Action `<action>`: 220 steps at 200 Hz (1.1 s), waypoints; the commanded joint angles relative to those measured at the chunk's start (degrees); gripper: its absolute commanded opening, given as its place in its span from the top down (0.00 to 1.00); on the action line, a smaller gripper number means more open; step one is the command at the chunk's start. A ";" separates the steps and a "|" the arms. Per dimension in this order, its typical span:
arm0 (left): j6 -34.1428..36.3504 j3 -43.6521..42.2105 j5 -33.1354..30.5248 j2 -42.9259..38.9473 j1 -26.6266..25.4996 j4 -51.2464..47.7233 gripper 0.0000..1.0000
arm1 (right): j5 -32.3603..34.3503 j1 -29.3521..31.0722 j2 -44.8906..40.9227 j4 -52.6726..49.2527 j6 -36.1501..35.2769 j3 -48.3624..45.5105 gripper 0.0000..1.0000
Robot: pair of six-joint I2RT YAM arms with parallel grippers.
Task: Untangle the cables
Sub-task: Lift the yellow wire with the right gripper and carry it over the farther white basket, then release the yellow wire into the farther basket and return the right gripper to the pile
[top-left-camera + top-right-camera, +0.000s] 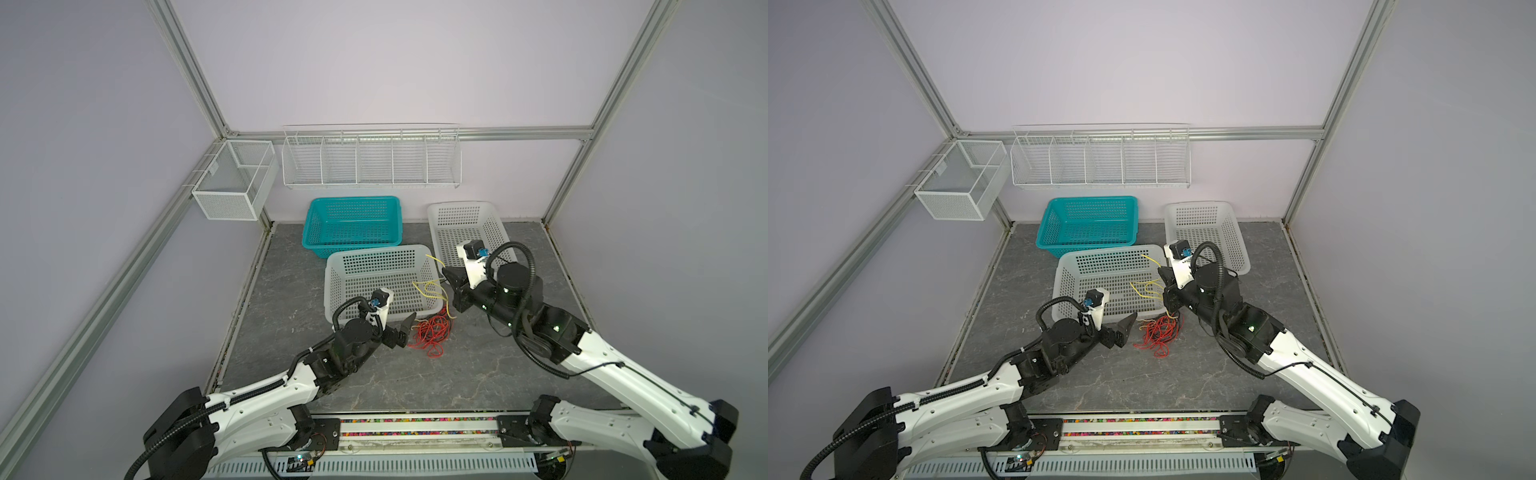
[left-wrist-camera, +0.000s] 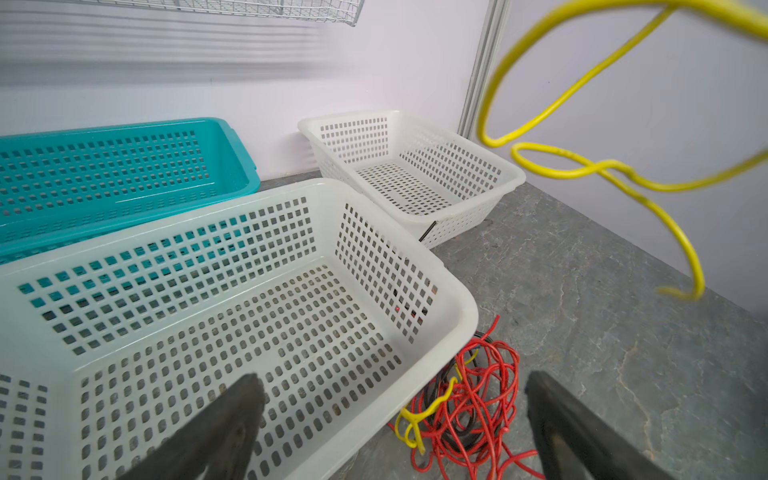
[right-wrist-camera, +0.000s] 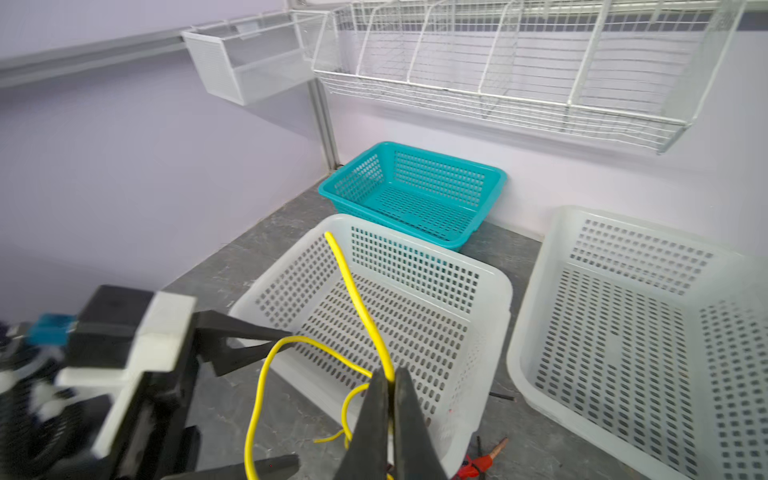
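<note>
Right gripper: your right gripper (image 3: 390,376) was pinched together on the yellow cable (image 3: 357,299), with the wire caught between its two fingers.
Left gripper: your left gripper (image 1: 405,329) stood with its fingers spread wide and nothing between them, just left of the red tangle in both top views.
Yellow cable: from your right gripper it hung in loose loops over the right end of the near white basket (image 1: 374,251). One strand hung down free in the air.
Red cables: you had the red cables (image 1: 432,334) heaped on the table (image 1: 415,374), slightly below centre in both top views. They lay just beside the near basket's lower right corner (dark strands and a yellow bend showed through the heap in your left wrist view).
Near white basket: it sat at centre frame and held nothing that you could see.
Other baskets: the teal basket (image 1: 353,199) stood above it against the back wall. The far white basket (image 1: 461,205) stood to the upper right, behind your right arm.
Wall fittings: the wire rack (image 1: 370,183) hung above the baskets, and the mesh box (image 1: 224,203) hung at the left.
</note>
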 commanded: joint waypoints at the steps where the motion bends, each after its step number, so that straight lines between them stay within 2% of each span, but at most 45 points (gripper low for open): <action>1: -0.06 1.63 -2.47 1.11 -0.31 -0.05 0.02 | 5.82 -4.59 5.07 0.84 0.96 2.48 0.94; 63: 0.15 3.31 -3.59 3.88 -0.31 -1.37 0.02 | 1.97 -20.47 21.28 2.93 6.48 10.28 0.94; 105: 1.36 3.96 -4.55 5.86 -0.32 -0.21 0.02 | -0.05 -27.14 34.08 1.69 11.70 16.95 0.93; 148: 1.00 4.32 -5.35 6.24 -0.31 2.21 0.02 | -0.76 -28.18 43.71 -0.49 12.46 21.22 0.91; 170: 1.18 4.37 -5.44 6.36 -0.31 2.63 0.02 | -0.95 -28.59 46.15 -1.13 13.27 21.56 0.85; 192: 0.63 4.72 -5.44 6.68 -0.31 1.73 0.02 | -1.29 -28.66 46.10 -1.80 13.21 20.78 0.77; 220: -0.44 4.40 -5.45 6.43 -0.31 1.47 0.02 | -2.66 -28.66 41.84 -1.33 12.23 17.83 0.73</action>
